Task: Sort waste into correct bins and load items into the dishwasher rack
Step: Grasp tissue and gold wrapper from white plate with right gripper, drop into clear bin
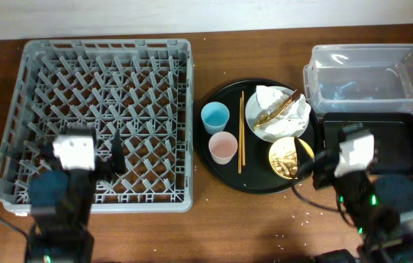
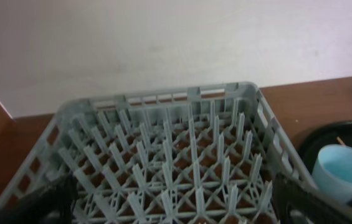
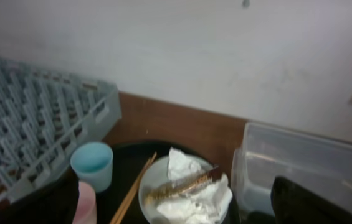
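The grey dishwasher rack [image 1: 96,109] fills the left side. My left gripper [image 1: 117,157] hangs open and empty over its front part [image 2: 176,199]. On the round black tray [image 1: 257,172] stand a light blue cup [image 1: 215,117], a pink cup [image 1: 223,147], chopsticks [image 1: 240,131], a pale plate [image 1: 273,131] with white napkins [image 1: 272,97] and a gold-brown wrapper [image 1: 279,108], and a yellow bowl [image 1: 307,148] holding brown scraps. My right gripper [image 1: 314,164] is open and empty beside the bowl, facing the plate [image 3: 176,199].
A clear plastic tub [image 1: 367,51] stands at the back right, and a shallow black rectangular tray [image 1: 396,128] lies just in front of it.
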